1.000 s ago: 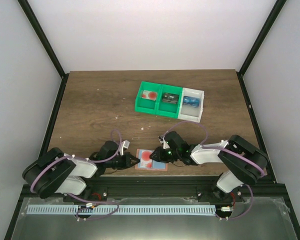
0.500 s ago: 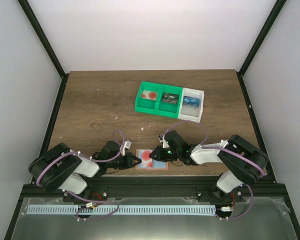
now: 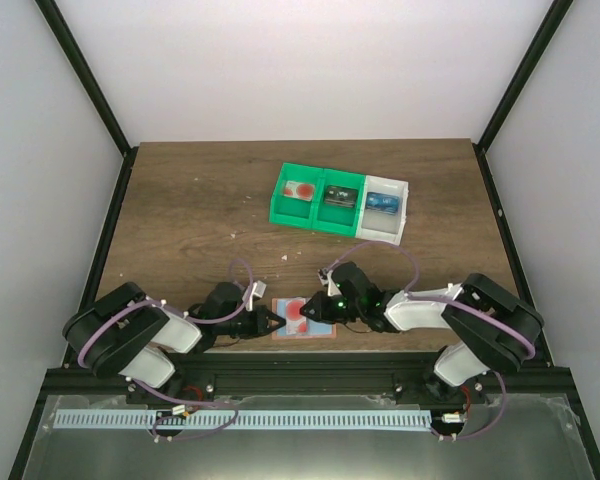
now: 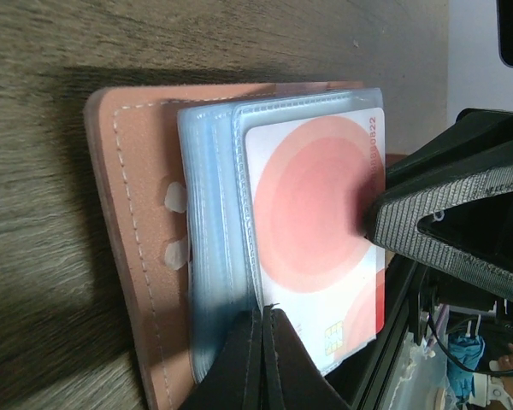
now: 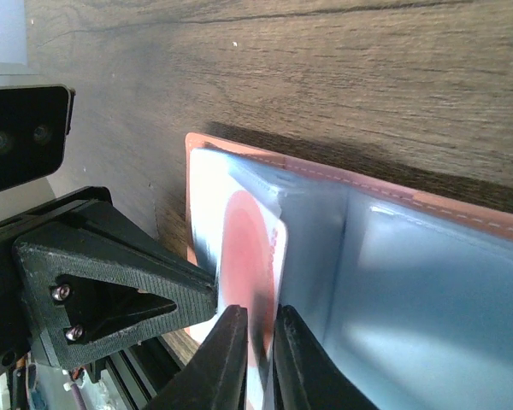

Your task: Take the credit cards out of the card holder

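Near edge of desk (image 3: 200,220), between the arms: salmon card holder (image 4: 137,256) lies open, left fingers (image 4: 239,367) clenched together with tips on its clear sleeve (image 4: 209,256), right fingers (image 5: 218,359) pinching the edge of the red-circled credit card (image 4: 312,205) in that sleeve.

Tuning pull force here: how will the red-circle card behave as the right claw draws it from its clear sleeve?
The card looks thin yet stiff and lies flat, so it probably slides out unbent. Its glossy face may slip in the right claw. The soft-looking sleeve could drag along.
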Robot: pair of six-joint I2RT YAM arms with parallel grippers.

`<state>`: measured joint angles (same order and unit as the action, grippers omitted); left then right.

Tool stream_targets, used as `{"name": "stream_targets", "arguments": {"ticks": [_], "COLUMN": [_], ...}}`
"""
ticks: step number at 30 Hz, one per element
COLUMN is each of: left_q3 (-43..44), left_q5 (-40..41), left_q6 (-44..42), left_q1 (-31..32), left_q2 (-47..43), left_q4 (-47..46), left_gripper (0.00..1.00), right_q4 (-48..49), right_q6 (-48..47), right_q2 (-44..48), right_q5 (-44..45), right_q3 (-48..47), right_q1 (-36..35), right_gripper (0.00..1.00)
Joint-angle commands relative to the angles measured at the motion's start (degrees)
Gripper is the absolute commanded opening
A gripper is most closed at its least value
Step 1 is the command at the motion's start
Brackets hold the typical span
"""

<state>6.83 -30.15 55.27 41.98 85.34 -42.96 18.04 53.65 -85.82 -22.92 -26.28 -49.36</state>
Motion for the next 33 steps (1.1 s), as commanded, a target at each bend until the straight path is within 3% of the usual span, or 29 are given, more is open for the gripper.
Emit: {"name": "stream_targets", "arguments": {"ticks": [1,7,11,15,19,33], "left_q3": [-0.1,-0.1,-0.1,-0.3,-0.2,-0.2], "left_q5": [2.3,2.9,3.1,3.4,3.4,4.1], "left_q6": [-0.9,-0.9,-0.9,-0.7,-0.6,-0.3], "left_q1": [0.3,0.4,0.5,0.5,0.5,0.6], "left_q2": [0.6,-0.3,-0.4,-0.3,-0.4,-0.3], "left_q4": [3.3,3.9,4.4,4.4,4.4,4.7], "left_gripper": [0.00,0.00,0.00,0.00,0.00,0.00], "right_q4": [0.9,1.0,1.3,1.3,1.4,0.1], "right_q6": [0.1,-0.2,-0.1,0.3,0.1,-0.2], "right_q2": [1.8,2.3,2.7,3.1,3.8,6.5], "right_q5": [0.5,0.2,0.4,0.6,0.5,1.7], "right_q3": [0.6,0.8,1.3,1.8,2.2,3.6], "right_q1": [-0.6,-0.5,-0.3,-0.1,0.1,0.9], "right_gripper": [0.13,0.01,0.00,0.08,0.01,0.02]}}
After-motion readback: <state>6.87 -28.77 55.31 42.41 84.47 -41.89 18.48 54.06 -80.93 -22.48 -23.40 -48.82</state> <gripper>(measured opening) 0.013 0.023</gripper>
